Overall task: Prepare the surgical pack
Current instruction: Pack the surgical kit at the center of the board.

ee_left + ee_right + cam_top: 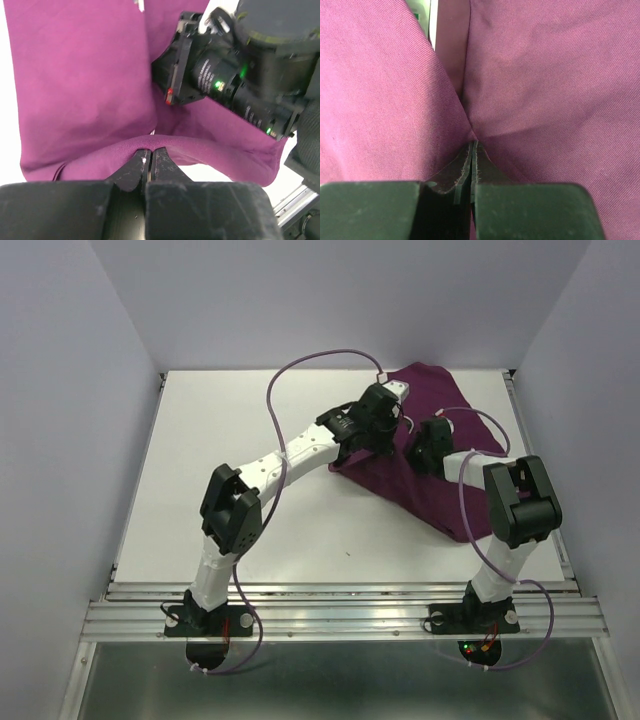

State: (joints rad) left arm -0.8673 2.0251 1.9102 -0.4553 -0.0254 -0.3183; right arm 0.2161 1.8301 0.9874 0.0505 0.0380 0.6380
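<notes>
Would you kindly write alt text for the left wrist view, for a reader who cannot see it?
The left gripper is shut on a raised fold of a large dark-purple cloth at bottom centre. The black right arm, with green lights, sits over the cloth at upper right; white table shows at the left edge.

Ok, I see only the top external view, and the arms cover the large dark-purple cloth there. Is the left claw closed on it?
Observer: Yes. The left wrist view shows the left claw shut on a raised fold of the large dark-purple cloth.
Operator: And the right claw?
Observer: The right wrist view shows the right claw shut too, pinching a ridge of cloth.
Operator: How near are the two arms?
Observer: Close: the right arm's black wrist, green lights lit, sits just beyond that fold.
</notes>
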